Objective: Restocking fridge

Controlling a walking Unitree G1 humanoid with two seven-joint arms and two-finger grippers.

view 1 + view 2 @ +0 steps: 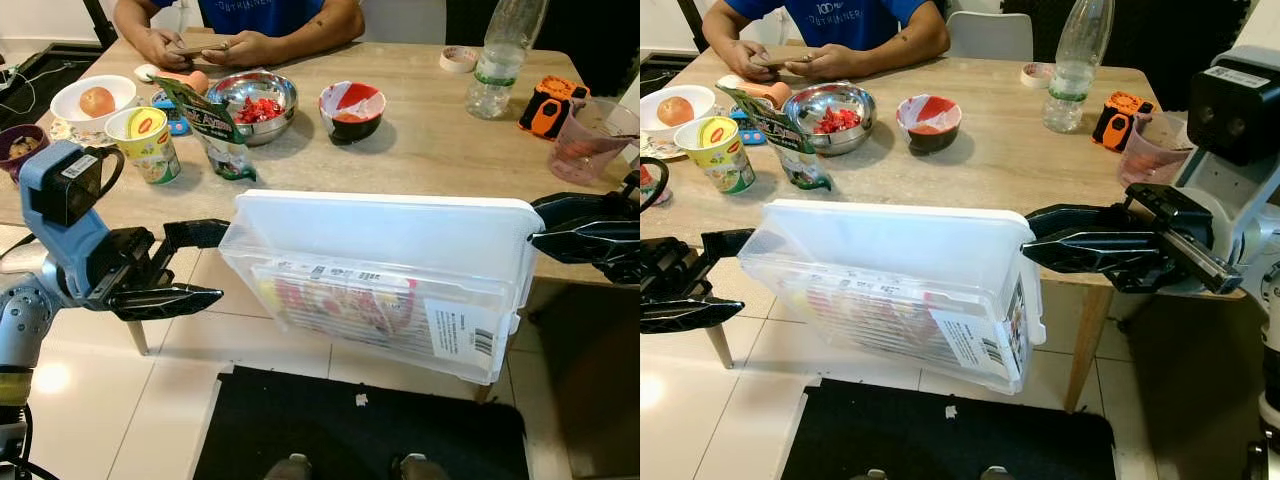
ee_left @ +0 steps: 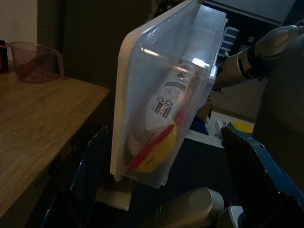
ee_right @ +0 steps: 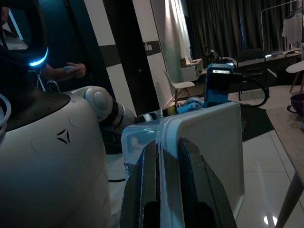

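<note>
Between both grippers, the clear bin (image 1: 380,280): right jaws clamp its rim, left jaws spread beside it.

Your right gripper (image 1: 1040,238) reaches in level from right, black fingers (image 3: 194,190) clamped on right edge of clear lidded box (image 1: 380,280), one each side of rim. Your left gripper (image 1: 205,262) sits at box's left end, fingers spread, neither gripping it. Both silver forearms extended forward, roughly horizontal.

Three bowls (image 1: 837,116), one bottle (image 1: 1072,68), perhaps two cups (image 1: 722,152).
</note>
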